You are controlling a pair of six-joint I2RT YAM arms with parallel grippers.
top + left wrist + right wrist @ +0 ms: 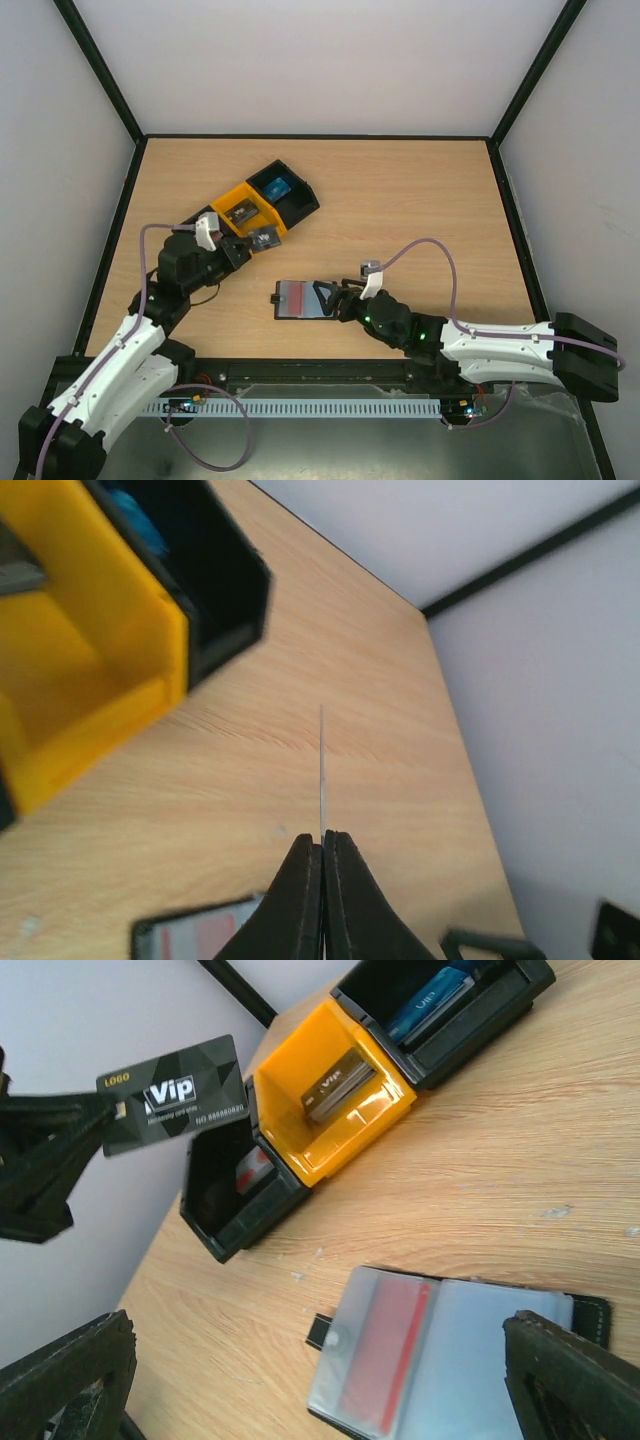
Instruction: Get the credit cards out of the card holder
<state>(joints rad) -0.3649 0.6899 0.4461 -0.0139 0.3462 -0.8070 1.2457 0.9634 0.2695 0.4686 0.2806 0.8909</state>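
Robotics lab, test cell: a pale wooden table [420, 190] stands boxed in by plain white panels [320, 60] and black frame struts [100, 70]. A left arm [115, 360] and a right arm [500, 345], white and black, are mounted at its near edge, purple cables [440, 250] looping from their wrists above a slotted cable duct [330, 408]. Black and yellow parts bins [262, 205] sit on the tabletop.

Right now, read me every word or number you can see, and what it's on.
"LOGO", "Vip": black plastic card held by the left gripper.
"Vip": dark card in the yellow plastic bin.
Too small: the held card's number line, the white print on the blue card.
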